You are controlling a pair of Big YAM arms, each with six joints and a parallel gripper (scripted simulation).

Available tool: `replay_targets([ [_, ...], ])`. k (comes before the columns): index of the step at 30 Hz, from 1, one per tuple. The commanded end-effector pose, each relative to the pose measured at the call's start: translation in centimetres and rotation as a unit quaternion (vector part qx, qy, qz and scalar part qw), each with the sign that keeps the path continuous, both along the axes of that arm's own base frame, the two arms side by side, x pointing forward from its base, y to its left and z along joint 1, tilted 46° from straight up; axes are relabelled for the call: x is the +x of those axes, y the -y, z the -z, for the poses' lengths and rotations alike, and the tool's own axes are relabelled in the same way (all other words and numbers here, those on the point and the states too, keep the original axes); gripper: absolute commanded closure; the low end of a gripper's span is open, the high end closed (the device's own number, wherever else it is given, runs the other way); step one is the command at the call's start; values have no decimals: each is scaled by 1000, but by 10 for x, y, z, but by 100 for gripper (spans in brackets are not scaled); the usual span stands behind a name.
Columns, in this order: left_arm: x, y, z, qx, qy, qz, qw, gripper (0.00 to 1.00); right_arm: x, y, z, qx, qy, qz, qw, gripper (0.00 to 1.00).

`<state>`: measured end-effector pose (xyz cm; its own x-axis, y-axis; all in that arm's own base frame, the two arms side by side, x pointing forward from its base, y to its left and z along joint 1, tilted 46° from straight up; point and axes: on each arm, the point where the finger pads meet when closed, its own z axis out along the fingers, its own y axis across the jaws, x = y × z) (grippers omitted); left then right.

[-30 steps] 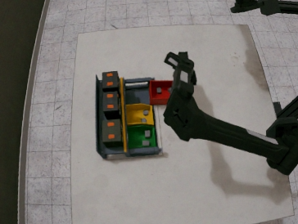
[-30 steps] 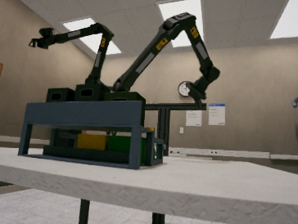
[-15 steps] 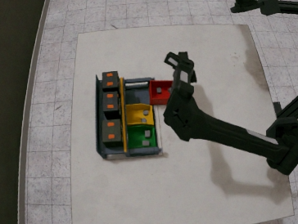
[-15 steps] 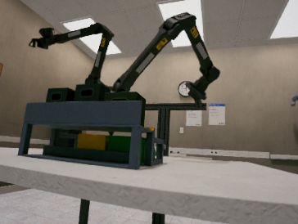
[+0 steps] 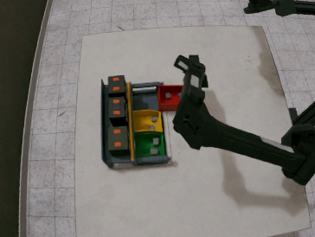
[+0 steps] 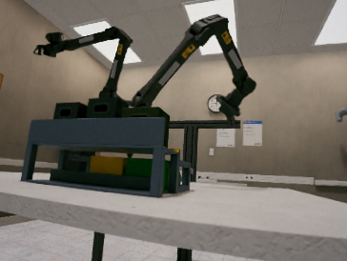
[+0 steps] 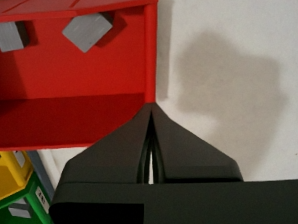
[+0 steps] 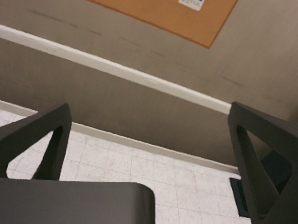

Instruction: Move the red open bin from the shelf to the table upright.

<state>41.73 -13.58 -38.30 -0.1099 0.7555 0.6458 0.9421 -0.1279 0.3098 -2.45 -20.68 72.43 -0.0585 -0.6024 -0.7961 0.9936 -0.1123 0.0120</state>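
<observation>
Pressing its fingers together on nothing, left gripper (image 5: 192, 92) (image 6: 235, 117) (image 7: 151, 106) has tips at the red bin's side wall; contact unclear. Right gripper (image 5: 248, 9) (image 6: 39, 50) (image 8: 149, 106) spread wide, off the tabletop (image 5: 125, 201) (image 6: 267, 210) in top view. Red bin (image 5: 170, 102) (image 7: 75, 70) juts past the shelf (image 5: 149, 161) (image 6: 97, 131) front; hidden in exterior. Left wrist shows two gray blocks (image 5: 168, 95) (image 7: 88, 31) inside. Shelf nearer top view's left table edge; more room toward the right edge.
</observation>
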Motion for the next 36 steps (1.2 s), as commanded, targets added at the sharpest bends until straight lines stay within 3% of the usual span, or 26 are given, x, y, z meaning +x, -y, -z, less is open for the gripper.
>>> replay_targets([
  [1,2,14,-8,-7,7,7,1000,100,1,-28,-27,-27,-9,8,1000,0],
  [36,-11,42,-43,-8,8,1,1000,100,1,-28,-27,-27,-9,8,1000,0],
])
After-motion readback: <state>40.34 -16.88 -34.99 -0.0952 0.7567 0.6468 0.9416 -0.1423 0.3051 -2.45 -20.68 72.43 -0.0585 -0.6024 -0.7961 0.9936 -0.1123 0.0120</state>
